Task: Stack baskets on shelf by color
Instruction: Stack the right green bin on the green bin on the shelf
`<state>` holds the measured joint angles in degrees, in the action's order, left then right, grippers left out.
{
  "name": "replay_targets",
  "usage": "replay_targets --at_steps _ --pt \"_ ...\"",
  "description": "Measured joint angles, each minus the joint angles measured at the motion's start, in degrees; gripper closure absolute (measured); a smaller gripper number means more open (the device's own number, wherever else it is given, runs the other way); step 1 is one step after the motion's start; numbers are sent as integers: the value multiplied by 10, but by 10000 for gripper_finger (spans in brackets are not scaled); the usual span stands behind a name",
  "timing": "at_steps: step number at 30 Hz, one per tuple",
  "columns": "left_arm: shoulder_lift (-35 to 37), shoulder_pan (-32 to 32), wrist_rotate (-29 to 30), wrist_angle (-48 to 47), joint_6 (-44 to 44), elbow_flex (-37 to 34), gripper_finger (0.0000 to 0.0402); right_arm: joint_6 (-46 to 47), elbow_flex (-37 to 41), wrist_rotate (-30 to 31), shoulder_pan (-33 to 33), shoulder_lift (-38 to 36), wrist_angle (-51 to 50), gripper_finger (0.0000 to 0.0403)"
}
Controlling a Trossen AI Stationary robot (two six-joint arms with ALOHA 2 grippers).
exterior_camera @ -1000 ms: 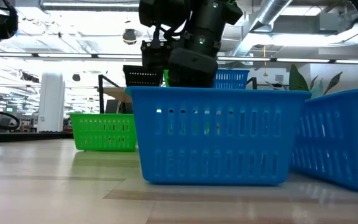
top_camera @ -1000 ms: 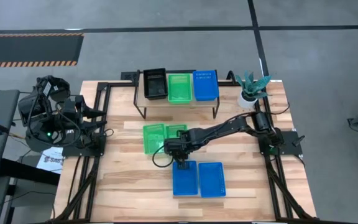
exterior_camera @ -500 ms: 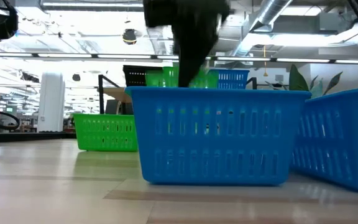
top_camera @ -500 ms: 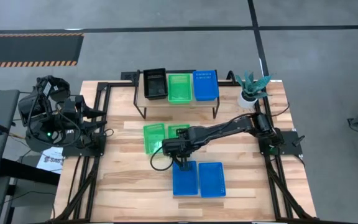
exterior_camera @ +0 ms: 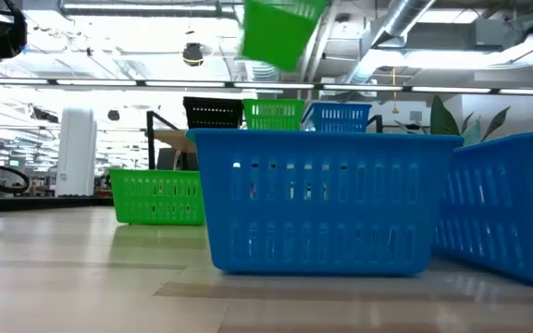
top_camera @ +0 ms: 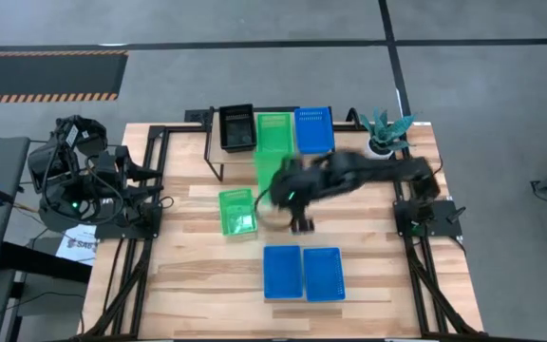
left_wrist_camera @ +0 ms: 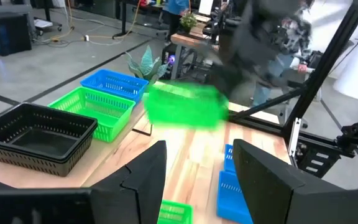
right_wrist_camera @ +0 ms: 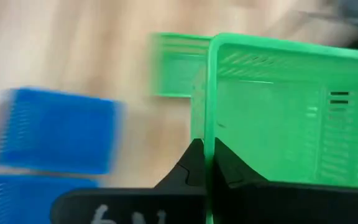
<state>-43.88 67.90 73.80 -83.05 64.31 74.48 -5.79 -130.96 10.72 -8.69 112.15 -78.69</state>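
Overhead, right claw (right_wrist_camera: 205, 163) grips green basket (right_wrist_camera: 278, 118); no legible labels.

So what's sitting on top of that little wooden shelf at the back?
On the shelf: a black basket stack, a green basket and a blue basket. The carried green basket partly covers the middle one.

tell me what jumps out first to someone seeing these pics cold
A bright green basket hangs in the air above the middle of the table, its wall pinched by the shut right gripper. Behind it, the shelf at the table's far edge carries black, green and blue baskets side by side. Two blue baskets sit together at the near edge, and one more green basket lies left of centre.
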Motion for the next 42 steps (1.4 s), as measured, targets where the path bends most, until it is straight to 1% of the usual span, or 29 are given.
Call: replay_targets --at_steps 2,3,6,9,12,13,17,24,28,31,42 --pt "0 0 0 0 0 0 228 5 -1 62 17 -21 -5 396" --pt "0 0 0 0 0 0 228 1 0 81 27 -31 -5 394" --pt "0 0 0 0 0 0 228 -31 1 96 57 -48 15 392" --pt "0 0 0 0 0 0 228 -68 0 88 92 -54 36 396" --pt "0 0 0 -1 0 0 228 -104 0 87 132 -44 52 396" --pt "0 0 1 -1 0 0 228 -114 0 81 144 -38 61 395" --pt "0 0 1 -3 0 0 228 -142 1 26 192 -3 86 388" --pt "0 0 1 -4 0 0 228 -176 1 -1 253 62 87 391" --pt "0 0 1 -8 -1 0 228 -179 1 -34 268 82 85 385" --pt "0 0 1 -12 -1 0 228 -186 1 -44 272 89 85 383" --pt "0 0 1 -16 -3 0 228 -187 0 -48 262 84 76 382"
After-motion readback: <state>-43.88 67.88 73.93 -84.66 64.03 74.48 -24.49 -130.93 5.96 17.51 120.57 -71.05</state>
